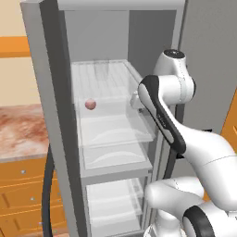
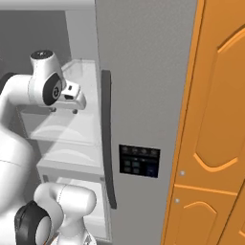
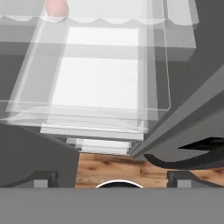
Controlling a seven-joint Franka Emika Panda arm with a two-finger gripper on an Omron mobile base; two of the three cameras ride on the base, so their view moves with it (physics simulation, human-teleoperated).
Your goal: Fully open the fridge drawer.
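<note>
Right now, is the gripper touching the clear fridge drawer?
Cannot tell. In the left base view the gripper sits at the right front corner of the top drawer, but the arm hides its fingers. The hand view looks down over the drawer and shows no contact plainly.

Orange cabinets (image 2: 210, 143), marble counter (image 1: 21, 132)

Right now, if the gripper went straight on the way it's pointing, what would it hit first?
Probably the clear fridge drawer: the gripper points down over its open top and front edge. Depth is unclear, so it might just pass the front and reach the wooden floor.
</note>
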